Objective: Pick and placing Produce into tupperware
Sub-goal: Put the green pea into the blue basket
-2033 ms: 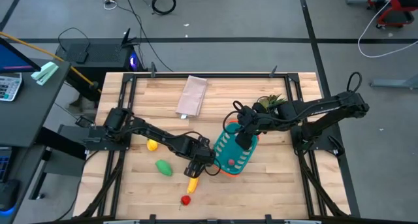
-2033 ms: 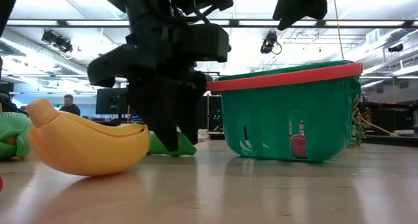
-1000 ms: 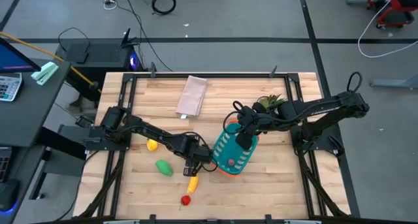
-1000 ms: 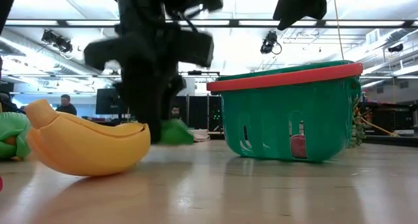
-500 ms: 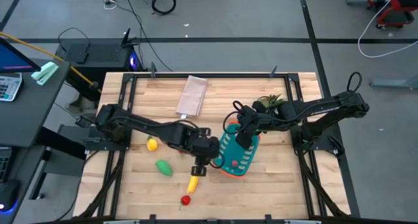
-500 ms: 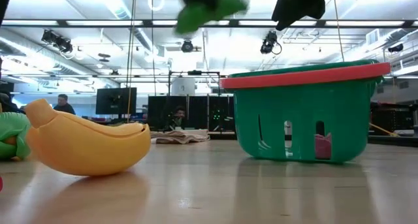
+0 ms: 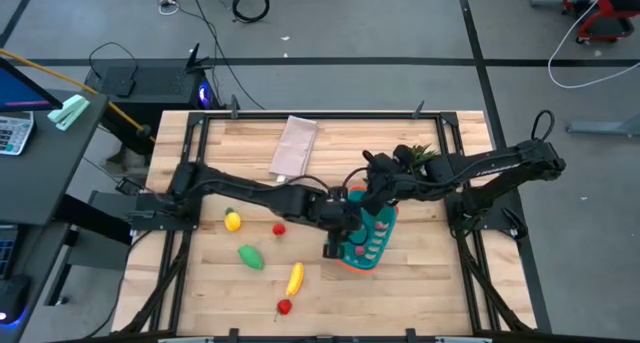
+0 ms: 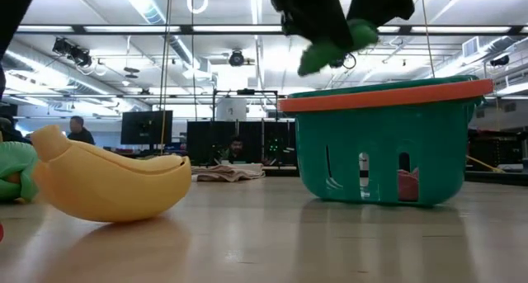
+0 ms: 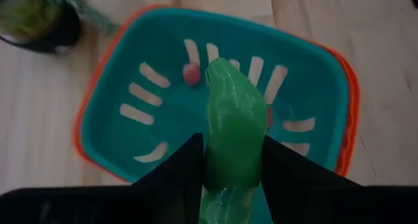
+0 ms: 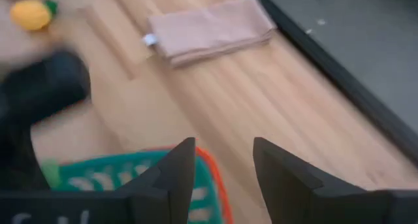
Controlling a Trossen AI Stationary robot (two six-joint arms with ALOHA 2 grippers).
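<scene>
Nearest the front edge of the wooden surface (image 7: 210,283), at about 6 o'clock: a small red ball (image 7: 284,306), then a banana (image 7: 294,278) just behind it, lying free. Toward 8 o'clock, a green pod (image 7: 250,256) and a yellow lemon (image 7: 233,221), each apart from the rest; a second red ball (image 7: 279,228) near the middle, beside the left arm.

Just right of centre, toward 4 o'clock: the teal basket (image 7: 372,245) with its orange rim, upright on the surface, a pink-red piece visible through its slots low inside. Poised directly over its open mouth, the left end effector (image 9: 230,160), clamped on a green vegetable (image 9: 234,123) that hangs clear above the rim, not touching the basket. Seen level across the surface, that green piece (image 8: 334,42) floating above the orange rim (image 8: 384,96), with the big yellow banana (image 8: 107,180) filling the left foreground.

Close behind the basket, at its far rim: the right end effector (image 10: 224,155), fingers parted with nothing between them, crowding the same space as the left arm.

Farther back, a small potted plant (image 7: 412,157) at 2 o'clock just beside the right arm, and a folded beige cloth (image 7: 294,148) at 11 o'clock, well clear of both arms.
</scene>
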